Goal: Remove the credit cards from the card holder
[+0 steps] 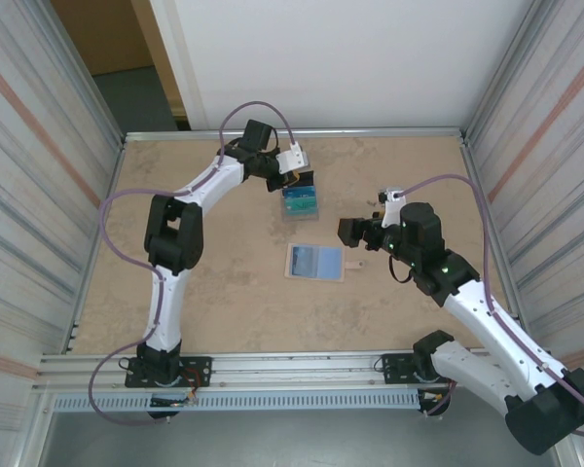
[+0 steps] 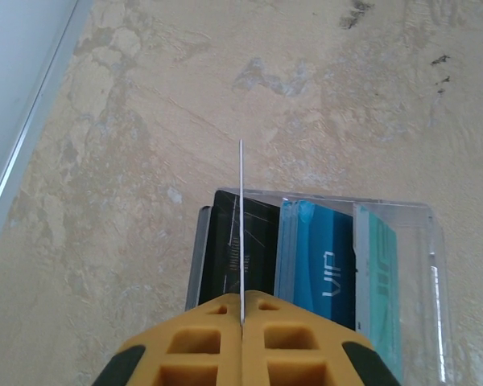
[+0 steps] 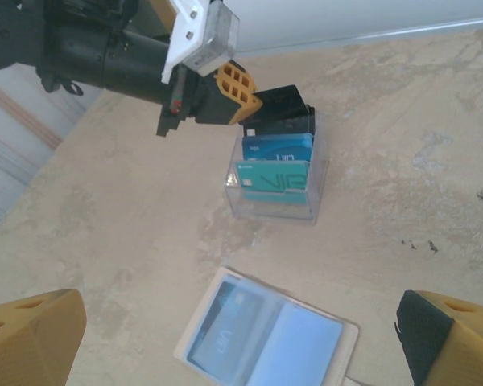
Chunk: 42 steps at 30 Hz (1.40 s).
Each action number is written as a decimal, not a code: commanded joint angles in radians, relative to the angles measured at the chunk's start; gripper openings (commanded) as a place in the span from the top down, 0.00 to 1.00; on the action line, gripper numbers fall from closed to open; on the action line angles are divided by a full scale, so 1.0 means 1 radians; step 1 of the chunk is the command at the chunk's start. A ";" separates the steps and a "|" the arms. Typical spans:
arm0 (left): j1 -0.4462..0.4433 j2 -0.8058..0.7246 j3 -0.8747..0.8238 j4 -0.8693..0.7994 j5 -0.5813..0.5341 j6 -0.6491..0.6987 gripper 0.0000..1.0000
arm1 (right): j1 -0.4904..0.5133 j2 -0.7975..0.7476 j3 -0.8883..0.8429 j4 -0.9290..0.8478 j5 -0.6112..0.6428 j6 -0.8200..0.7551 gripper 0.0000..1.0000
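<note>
The card holder [image 1: 316, 261] lies open on the table, pale blue inside [image 3: 306, 346], with a blue credit card [image 3: 225, 334] tucked in its left pocket. My left gripper [image 1: 300, 178] is shut on a black credit card [image 3: 286, 100], seen edge-on as a thin white line [image 2: 241, 201] between the yellow fingers [image 2: 201, 338]. It holds the card upright just above a clear plastic box [image 1: 299, 204]. My right gripper [image 1: 353, 233] hovers open beside the holder's right edge, and its fingertips [image 3: 32, 330] stand wide apart on either side of the holder.
The clear box [image 3: 278, 205] holds a black [image 2: 225, 249], a blue [image 2: 322, 265] and a teal card [image 2: 382, 281] standing on edge. Panels close in the table on the left, right and back. Bare tabletop lies left of the holder.
</note>
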 commanded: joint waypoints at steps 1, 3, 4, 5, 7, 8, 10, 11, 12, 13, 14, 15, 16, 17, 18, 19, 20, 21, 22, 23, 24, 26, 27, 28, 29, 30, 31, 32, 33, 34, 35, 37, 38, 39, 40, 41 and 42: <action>0.010 0.031 0.042 0.001 0.014 0.026 1.00 | 0.011 -0.022 -0.009 0.016 0.029 0.021 0.01; 0.010 0.037 0.047 0.000 0.013 0.028 1.00 | 0.013 -0.025 -0.007 0.010 0.035 0.021 0.01; 0.010 0.043 0.049 0.001 0.010 0.029 1.00 | 0.013 -0.029 -0.009 0.008 0.035 0.021 0.01; 0.012 0.046 0.052 0.001 0.009 0.029 1.00 | 0.013 -0.032 -0.010 0.007 0.036 0.020 0.01; 0.012 0.055 0.060 0.002 0.006 0.029 1.00 | 0.015 -0.038 -0.012 0.003 0.039 0.020 0.01; 0.012 0.060 0.064 0.001 0.005 0.029 1.00 | 0.015 -0.041 -0.013 0.004 0.041 0.020 0.01; 0.012 0.068 0.072 0.002 -0.001 0.028 1.00 | 0.016 -0.046 -0.016 0.001 0.041 0.020 0.01; 0.012 0.069 0.074 0.003 -0.004 0.027 1.00 | 0.017 -0.049 -0.018 0.000 0.040 0.020 0.01; 0.012 0.071 0.076 0.004 -0.006 0.024 0.99 | 0.015 -0.051 -0.018 -0.001 0.043 0.020 0.01; 0.011 0.073 0.076 0.007 -0.009 0.020 0.96 | 0.017 -0.053 -0.021 -0.001 0.043 0.022 0.01; 0.012 0.072 0.075 0.007 -0.013 0.017 0.93 | 0.019 -0.055 -0.022 -0.003 0.046 0.022 0.01; 0.012 0.071 0.074 0.009 -0.015 0.017 0.91 | 0.018 -0.056 -0.023 -0.004 0.048 0.022 0.01; 0.013 0.070 0.074 0.009 -0.018 0.017 0.90 | 0.019 -0.057 -0.024 -0.004 0.047 0.021 0.01; 0.012 0.069 0.073 0.009 -0.021 0.017 0.90 | 0.020 -0.058 -0.024 -0.005 0.048 0.022 0.01; 0.012 0.068 0.072 0.009 -0.026 0.017 0.89 | 0.020 -0.060 -0.024 -0.005 0.047 0.022 0.01; 0.012 0.066 0.068 0.008 -0.026 0.017 0.88 | 0.021 -0.061 -0.024 -0.006 0.049 0.022 0.01; 0.012 0.063 0.065 0.009 -0.026 0.017 0.86 | 0.021 -0.062 -0.024 -0.004 0.050 0.021 0.01; 0.012 0.059 0.062 0.010 -0.026 0.017 0.81 | 0.021 -0.061 -0.024 -0.004 0.050 0.020 0.01; 0.012 0.058 0.060 0.012 -0.027 0.017 0.80 | 0.021 -0.061 -0.024 -0.004 0.051 0.019 0.01; 0.012 0.057 0.060 0.013 -0.028 0.017 0.80 | 0.021 -0.061 -0.024 -0.004 0.051 0.019 0.01; 0.012 0.055 0.058 0.013 -0.028 0.016 0.80 | 0.021 -0.061 -0.024 -0.003 0.052 0.019 0.01; 0.012 0.053 0.055 0.015 -0.032 0.016 0.80 | 0.023 -0.060 -0.024 -0.003 0.052 0.019 0.01; 0.012 0.050 0.054 0.016 -0.032 0.015 0.80 | 0.023 -0.058 -0.024 -0.003 0.052 0.018 0.01; 0.012 0.048 0.053 0.018 -0.032 0.012 0.80 | 0.023 -0.058 -0.024 -0.004 0.052 0.019 0.01; 0.011 0.042 0.050 0.019 -0.032 0.007 0.80 | 0.024 -0.056 -0.024 -0.006 0.053 0.018 0.01; 0.012 0.037 0.047 0.021 -0.028 0.000 0.80 | 0.025 -0.056 -0.024 -0.009 0.054 0.018 0.01; 0.012 0.025 0.039 0.026 -0.023 -0.009 0.79 | 0.028 -0.054 -0.023 -0.013 0.054 0.020 0.01; 0.012 0.010 0.026 0.037 -0.016 -0.020 0.79 | 0.028 -0.051 -0.022 -0.016 0.056 0.021 0.01; 0.012 -0.007 0.009 0.050 -0.011 -0.029 0.79 | 0.031 -0.048 -0.020 -0.021 0.057 0.020 0.00; 0.010 -0.029 -0.012 0.068 -0.008 -0.044 0.78 | 0.036 -0.040 -0.014 -0.033 0.067 0.024 0.00; 0.010 -0.054 -0.035 0.087 -0.010 -0.062 0.75 | 0.040 -0.032 -0.009 -0.044 0.078 0.028 0.01; 0.010 -0.108 -0.084 0.127 -0.017 -0.101 0.59 | 0.054 -0.008 0.007 -0.069 0.108 0.036 0.04; 0.010 -0.139 -0.119 0.152 -0.023 -0.127 0.51 | 0.066 0.007 0.016 -0.084 0.129 0.041 0.06; 0.011 -0.176 -0.153 0.178 -0.031 -0.147 0.46 | 0.078 0.024 0.025 -0.097 0.146 0.048 0.08; 0.010 -0.213 -0.194 0.209 -0.043 -0.172 0.38 | 0.094 0.045 0.037 -0.113 0.171 0.054 0.10; 0.010 -0.251 -0.242 0.244 -0.059 -0.198 0.31 | 0.114 0.067 0.049 -0.130 0.199 0.062 0.12; 0.010 -0.284 -0.284 0.276 -0.075 -0.223 0.26 | 0.132 0.089 0.059 -0.143 0.226 0.070 0.14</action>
